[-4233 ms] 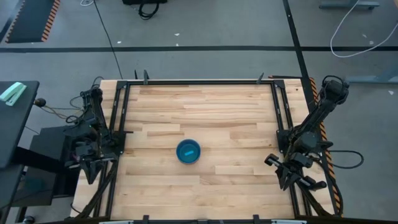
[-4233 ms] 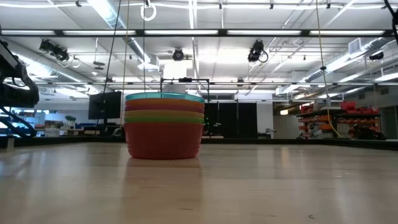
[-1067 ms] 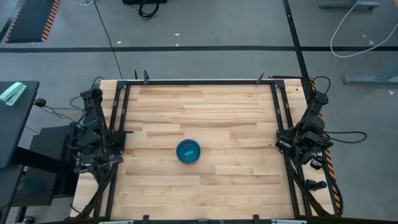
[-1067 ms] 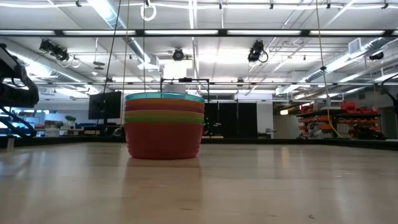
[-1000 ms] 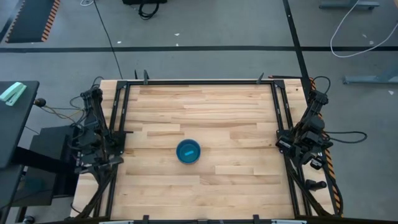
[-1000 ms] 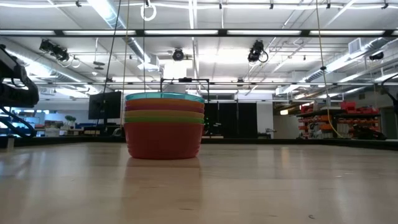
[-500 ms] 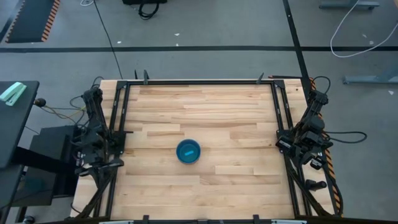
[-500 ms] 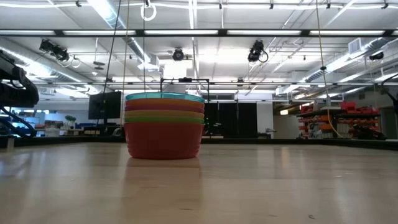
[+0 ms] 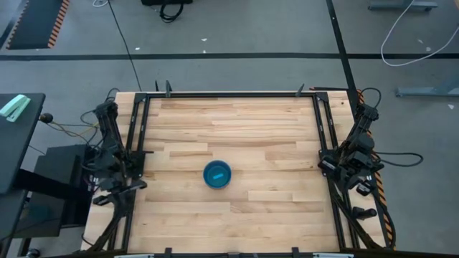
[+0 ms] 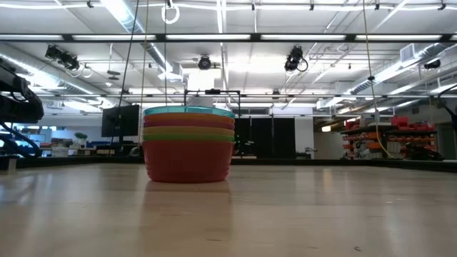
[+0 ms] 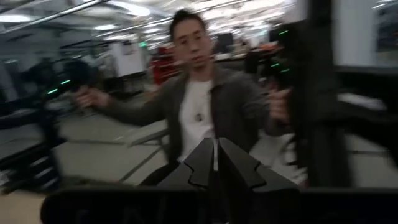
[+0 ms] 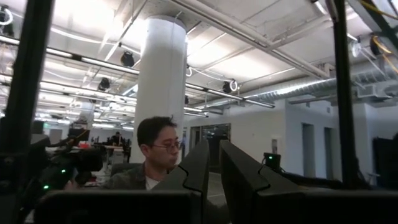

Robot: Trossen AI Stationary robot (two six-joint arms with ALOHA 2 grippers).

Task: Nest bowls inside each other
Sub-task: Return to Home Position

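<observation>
Jaws nearly together and empty, left gripper [image 11: 215, 144] and right gripper [image 12: 214, 148] should settle home slowly, well apart from the bowls [image 10: 188, 153].

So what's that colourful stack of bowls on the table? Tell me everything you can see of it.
The stack of bowls is small round bowls nested upright, plastic by the look. From above only the top blue bowl shows; side-on, orange-red and green rims band beneath it, and the bottom bowl looks orange-red. It stands straight, near the middle of the wooden table, touching nothing else.
</observation>
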